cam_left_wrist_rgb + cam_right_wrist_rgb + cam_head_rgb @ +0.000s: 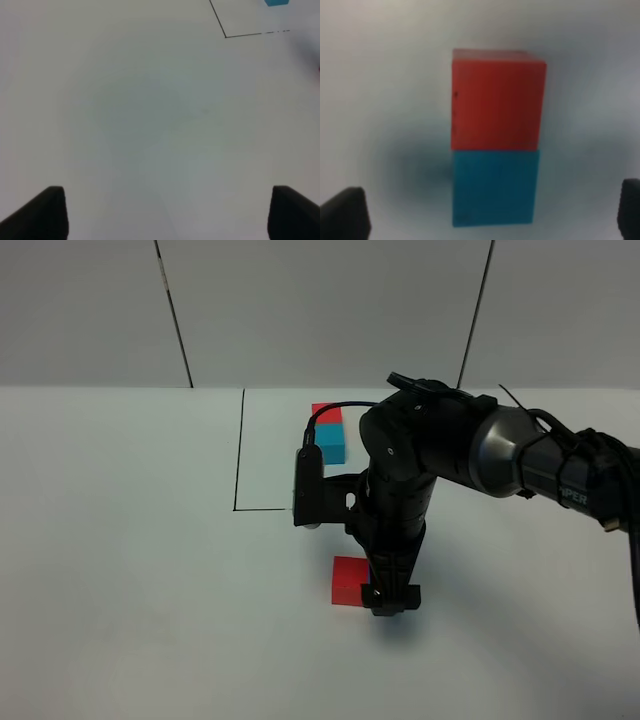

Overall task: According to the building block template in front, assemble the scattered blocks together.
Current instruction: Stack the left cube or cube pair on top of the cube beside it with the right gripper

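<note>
Scattered blocks point(495, 140): red-cyan pair, end to end.

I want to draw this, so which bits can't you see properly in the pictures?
Exterior high view: the right gripper and its arm hide the loose cyan cube and part of the loose red cube.
Left wrist view: the picture edge cuts off the template; only a cyan corner shows.
Right wrist view: blur hides whether the two loose cubes truly touch.

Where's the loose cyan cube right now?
In the right wrist view the cyan cube lies flush against the red cube, under the open right tool.
</note>
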Motion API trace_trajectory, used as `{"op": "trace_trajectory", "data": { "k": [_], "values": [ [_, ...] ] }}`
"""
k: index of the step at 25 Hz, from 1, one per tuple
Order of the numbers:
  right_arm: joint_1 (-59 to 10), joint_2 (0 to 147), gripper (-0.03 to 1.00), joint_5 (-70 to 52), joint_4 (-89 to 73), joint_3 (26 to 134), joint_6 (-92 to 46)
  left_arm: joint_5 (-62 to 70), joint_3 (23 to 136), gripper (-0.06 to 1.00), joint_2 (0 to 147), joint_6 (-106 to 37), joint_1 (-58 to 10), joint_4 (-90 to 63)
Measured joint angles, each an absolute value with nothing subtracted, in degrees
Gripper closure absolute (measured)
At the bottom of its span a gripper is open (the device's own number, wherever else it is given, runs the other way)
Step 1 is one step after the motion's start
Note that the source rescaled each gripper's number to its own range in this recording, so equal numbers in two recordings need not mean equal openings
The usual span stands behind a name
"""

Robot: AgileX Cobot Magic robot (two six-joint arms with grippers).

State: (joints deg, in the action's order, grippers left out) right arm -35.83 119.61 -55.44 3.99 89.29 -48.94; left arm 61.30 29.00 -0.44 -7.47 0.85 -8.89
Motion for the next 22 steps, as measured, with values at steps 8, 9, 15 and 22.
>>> {"op": "trace_trajectory", "data": {
  "k": [8, 9, 15, 22],
  "values": [
    [-35.83, 123.46, -0.03, -53.21, 1.91, 89.62, -49.16, 61.3, 29.0, 0.25, -0.44, -7.47, 0.85, -8.89],
    [-35.83, 123.81, -0.03, -53.12, 1.49, 89.62, -49.16, 61.3, 29.0, 0.25, -0.44, -7.41, 0.85, -8.89],
    [-35.77, 125.87, -0.03, -52.22, -0.34, 89.62, -49.22, 61.3, 29.0, 0.25, -0.44, -7.46, 0.85, -8.89],
    [-34.96, 127.53, -0.03, -51.85, -1.11, 89.62, -49.22, 61.3, 29.0, 0.25, -0.44, -7.46, 0.85, -8.89]
  ]
}}
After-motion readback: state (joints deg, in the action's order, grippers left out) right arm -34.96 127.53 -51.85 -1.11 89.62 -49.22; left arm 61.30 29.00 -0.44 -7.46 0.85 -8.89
